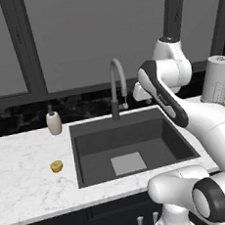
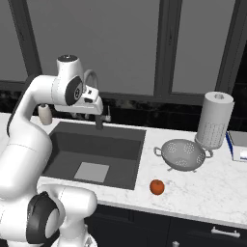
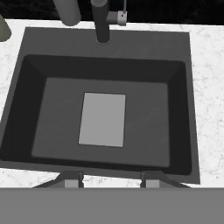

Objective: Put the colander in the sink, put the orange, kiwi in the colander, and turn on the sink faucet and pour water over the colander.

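One kiwi (image 1: 56, 166) lies at left on the worktop (image 1: 26, 158), well apart from the sink (image 1: 133, 154) rim. One faucet (image 1: 117, 87) stands behind the bare basin. At right: one orange (image 2: 157, 186) near the front edge, one colander (image 2: 183, 154). Gripper (image 3: 111, 178) jaws stand apart, holding nothing.

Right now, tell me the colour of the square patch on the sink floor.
Light grey, against the dark grey sink; the patch shows best in the hand view.
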